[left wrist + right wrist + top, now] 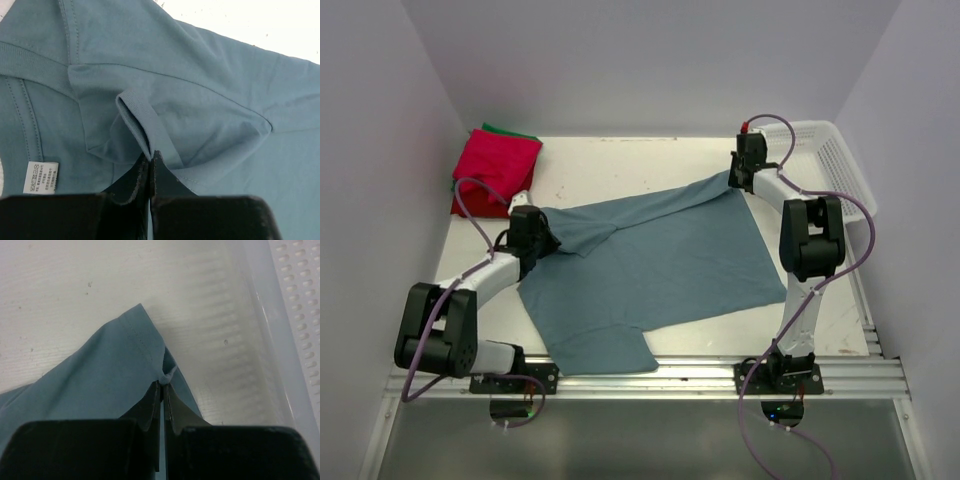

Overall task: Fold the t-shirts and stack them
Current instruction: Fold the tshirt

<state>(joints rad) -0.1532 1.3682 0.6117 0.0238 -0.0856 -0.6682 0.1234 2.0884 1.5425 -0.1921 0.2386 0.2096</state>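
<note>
With my left gripper [151, 156] pinching a sleeve cuff [136, 124] and my right gripper [164, 384] pinching the far-right hem corner [142, 332] of the blue-grey t-shirt [660, 265] lying mid-table [620, 160], I judge the first fold is underway; next, both ends should travel together, cloth taut.

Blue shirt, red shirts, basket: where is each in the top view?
blue shirt [670, 260], top view, middle of its body.
red shirts [498, 165], top view, top of the pile.
basket [842, 165], top view, mesh wall.
</note>
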